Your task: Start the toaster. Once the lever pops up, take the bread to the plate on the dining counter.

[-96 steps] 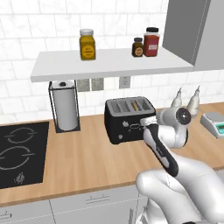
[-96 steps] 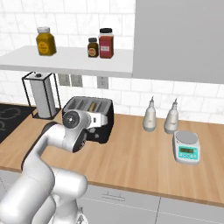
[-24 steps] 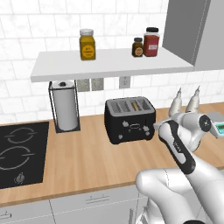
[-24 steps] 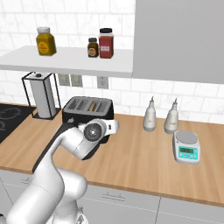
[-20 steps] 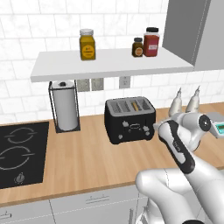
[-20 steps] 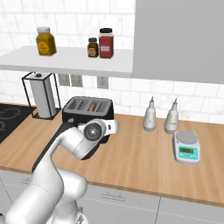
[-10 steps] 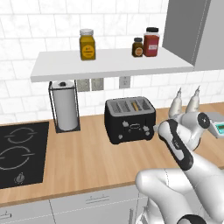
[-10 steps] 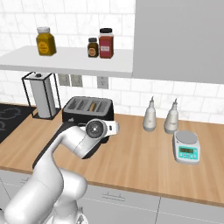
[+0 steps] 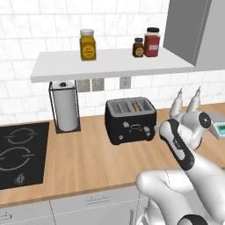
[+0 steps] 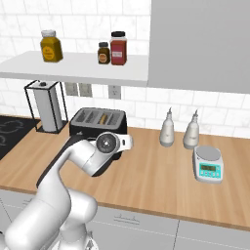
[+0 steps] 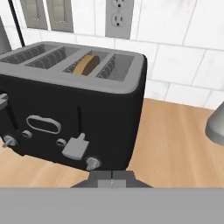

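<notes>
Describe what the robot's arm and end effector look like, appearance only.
The arm is glossy white with rounded, tube-like links and dark bands at its joints. One joint shows a round cap with a grey ring and dark centre. No cables are visible. The end effector shows as a small dark grey block at the hand view's bottom edge.

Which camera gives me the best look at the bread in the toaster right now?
The hand view: the bread sits close up in the third slot of the toaster, its rounded top edge clear. The left base view shows it as a small tan sliver from above; the right base view shows a thin streak.
</notes>
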